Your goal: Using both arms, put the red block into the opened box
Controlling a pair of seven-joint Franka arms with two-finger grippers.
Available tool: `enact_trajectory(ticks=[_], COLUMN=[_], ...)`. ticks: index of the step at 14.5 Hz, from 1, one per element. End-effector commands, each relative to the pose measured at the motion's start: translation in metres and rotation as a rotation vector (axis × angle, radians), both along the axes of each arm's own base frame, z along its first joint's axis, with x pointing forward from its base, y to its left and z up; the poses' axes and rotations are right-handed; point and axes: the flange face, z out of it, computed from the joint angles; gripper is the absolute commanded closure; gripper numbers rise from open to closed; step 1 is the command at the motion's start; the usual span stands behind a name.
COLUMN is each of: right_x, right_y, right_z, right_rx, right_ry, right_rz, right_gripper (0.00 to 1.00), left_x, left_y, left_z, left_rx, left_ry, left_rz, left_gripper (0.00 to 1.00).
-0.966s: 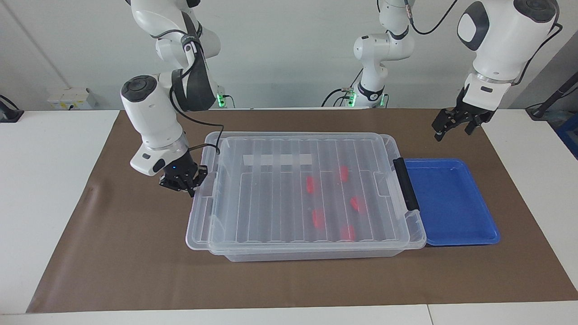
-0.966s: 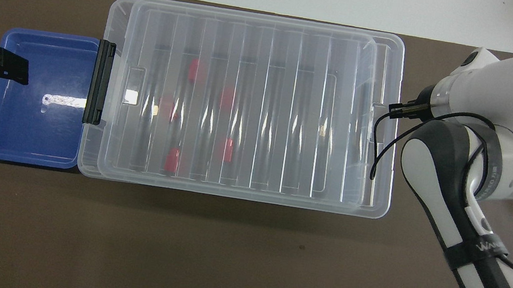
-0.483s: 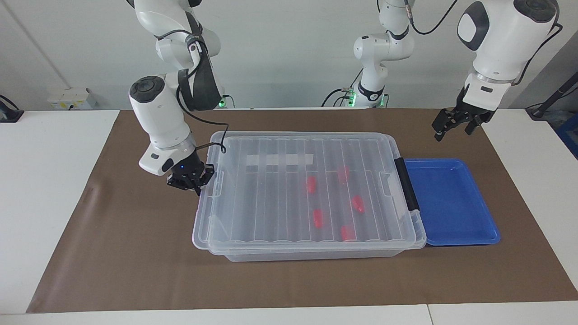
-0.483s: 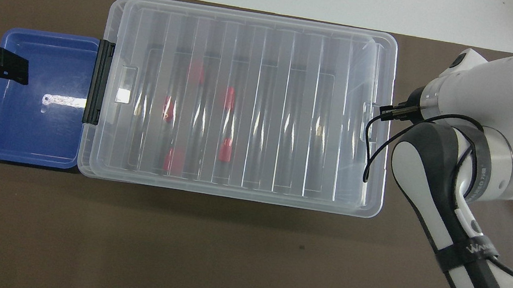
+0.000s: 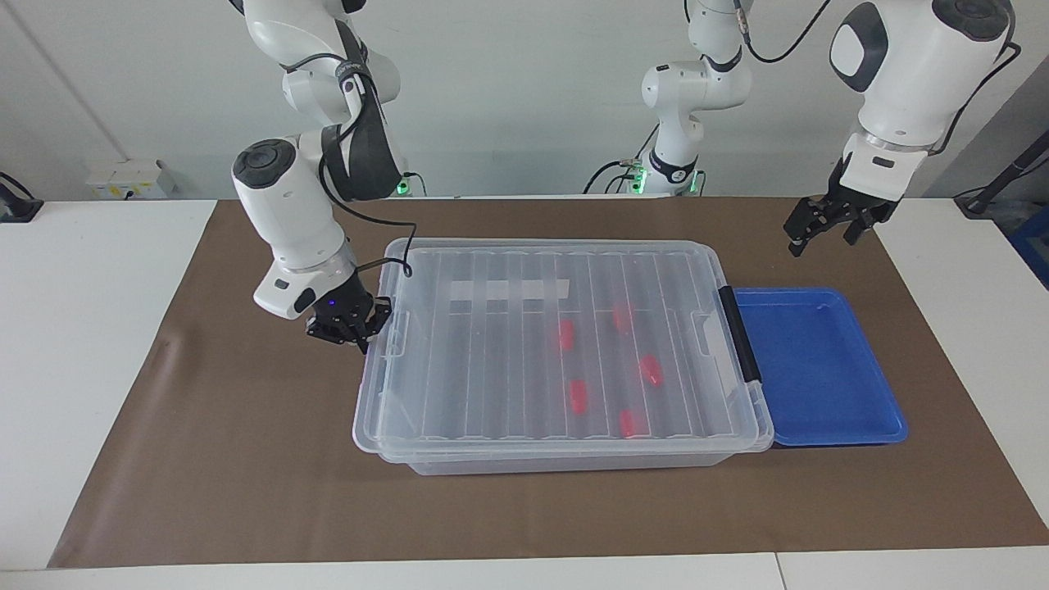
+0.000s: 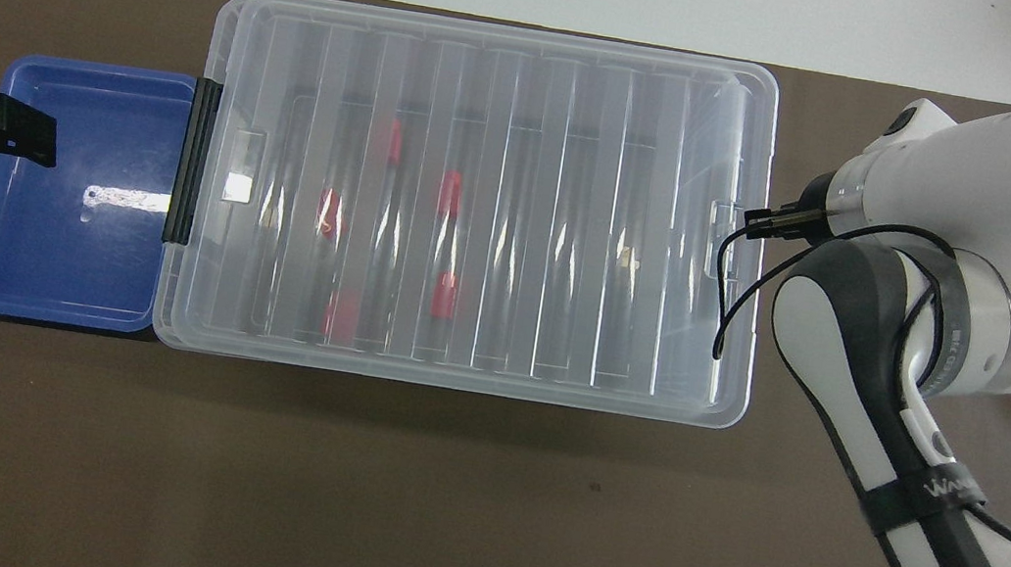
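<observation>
The clear box (image 5: 565,461) (image 6: 453,377) stands mid-table with its ribbed lid (image 5: 492,360) (image 6: 562,232) lying flat over it. Several red blocks (image 5: 578,396) (image 6: 450,192) show through the lid, resting on the box floor toward the left arm's end. My right gripper (image 5: 348,325) is shut, its tips against the lid's end edge at the right arm's end of the box; in the overhead view it shows beside the arm's wrist. My left gripper (image 5: 826,231) (image 6: 31,138) hangs open and empty over the blue tray's edge.
A shallow blue tray (image 5: 819,369) (image 6: 56,240) touches the box at the left arm's end, beside the black handle (image 5: 740,344) (image 6: 191,160). A brown mat (image 5: 246,459) covers the table, with white tabletop around it.
The right gripper moved toward the left arm's end, sliding the lid with it; the lid now sits square over the box. The left arm has not moved.
</observation>
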Motion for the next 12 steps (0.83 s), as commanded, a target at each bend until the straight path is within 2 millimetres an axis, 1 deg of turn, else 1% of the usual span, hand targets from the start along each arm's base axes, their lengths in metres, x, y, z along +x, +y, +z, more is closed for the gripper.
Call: enact_trajectory(ticks=[1, 2, 3, 4, 5, 6, 8, 9, 10, 11, 12], right_x=[-0.005, -0.004, -0.003, -0.005, -0.007, -0.012, -0.023, -0.027, -0.034, -0.042, -0.050], right_y=[-0.002, -0.008, -0.015, -0.028, -0.040, -0.047, -0.056, -0.060, -0.076, -0.087, -0.095], right_z=[0.002, 0.006, 0.009, 0.020, 0.029, 0.041, 0.069, 0.083, 0.100, 0.118, 0.130], right_rx=[0.028, 0.017, 0.012, 0.016, -0.003, -0.052, -0.137, -0.138, -0.138, -0.135, -0.126], right_ry=[0.020, 0.023, 0.025, 0.019, 0.014, 0.010, 0.016, 0.026, 0.036, 0.044, 0.063], right_rz=[-0.025, -0.034, -0.061, -0.110, -0.159, -0.183, -0.226, -0.260, -0.301, -0.318, -0.332], right_gripper=[1.00, 1.00, 0.43, 0.00, 0.00, 0.00, 0.00, 0.00, 0.00, 0.00, 0.00], left_x=[-0.005, -0.005, -0.005, -0.005, -0.005, -0.005, -0.005, -0.005, -0.005, -0.005, -0.005], left_y=[0.002, 0.002, 0.002, 0.002, 0.002, 0.002, 0.002, 0.002, 0.002, 0.002, 0.002], left_z=[0.001, 0.001, 0.001, 0.001, 0.001, 0.001, 0.001, 0.001, 0.001, 0.001, 0.001], left_rx=[-0.017, -0.017, -0.017, -0.017, -0.017, -0.017, -0.017, -0.017, -0.017, -0.017, -0.017], left_ry=[-0.003, -0.003, -0.003, -0.003, -0.003, -0.003, -0.003, -0.003, -0.003, -0.003, -0.003], left_rz=[0.002, 0.002, 0.002, 0.002, 0.002, 0.002, 0.002, 0.002, 0.002, 0.002, 0.002], left_gripper=[0.00, 0.00, 0.00, 0.00, 0.00, 0.00, 0.00, 0.00, 0.00, 0.00, 0.00])
